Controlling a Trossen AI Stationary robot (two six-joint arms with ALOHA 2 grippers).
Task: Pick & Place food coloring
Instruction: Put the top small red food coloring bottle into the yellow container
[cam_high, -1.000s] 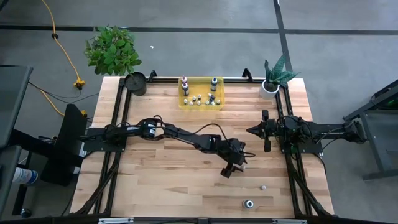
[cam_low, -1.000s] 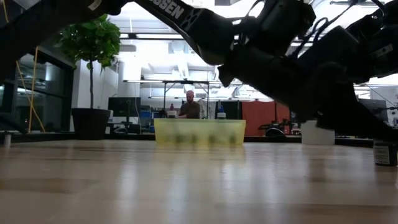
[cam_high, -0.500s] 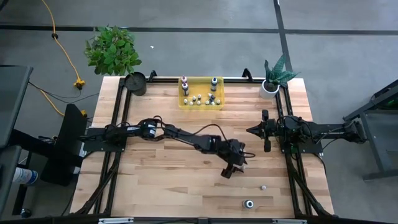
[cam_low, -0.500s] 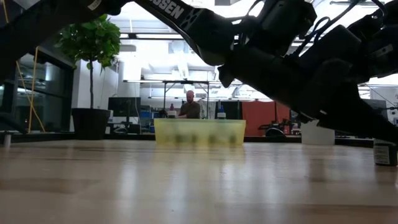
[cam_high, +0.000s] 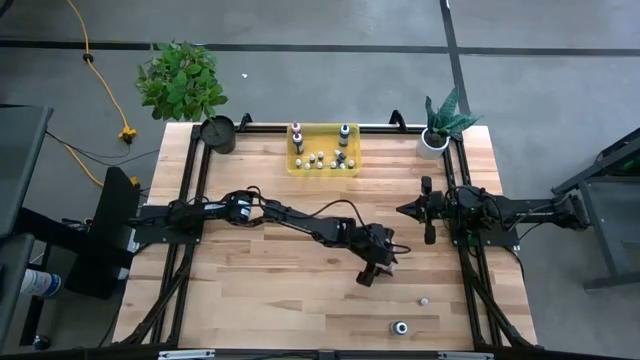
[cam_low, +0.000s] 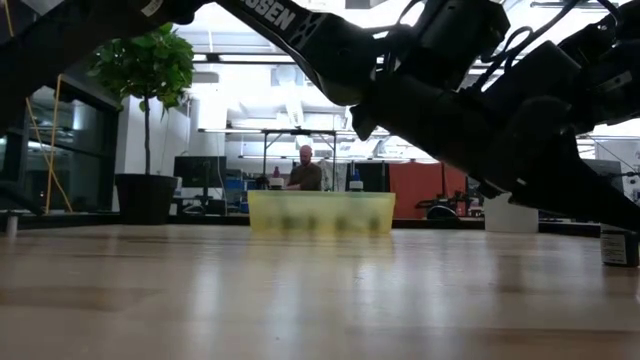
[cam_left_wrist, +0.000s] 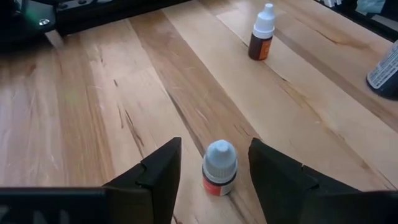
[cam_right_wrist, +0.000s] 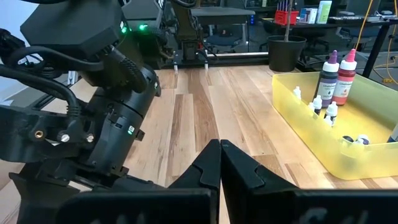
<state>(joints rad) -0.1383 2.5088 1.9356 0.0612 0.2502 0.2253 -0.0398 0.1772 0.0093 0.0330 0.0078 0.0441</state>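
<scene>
Between the two dark, blunt fingers of my left gripper (cam_left_wrist: 211, 171), which stand apart and touch nothing, a small round-capped food coloring bottle (cam_left_wrist: 219, 168) stands upright on the smooth, pale wooden table (cam_left_wrist: 124, 93). Beyond it is bare plank, then another dropper bottle (cam_left_wrist: 262, 41) with a brown body. Far off, the translucent yellow bin (cam_high: 323, 150) holds more bottles by the far edge, and my right gripper (cam_right_wrist: 220, 165) waits pressed together at the right side.
</scene>
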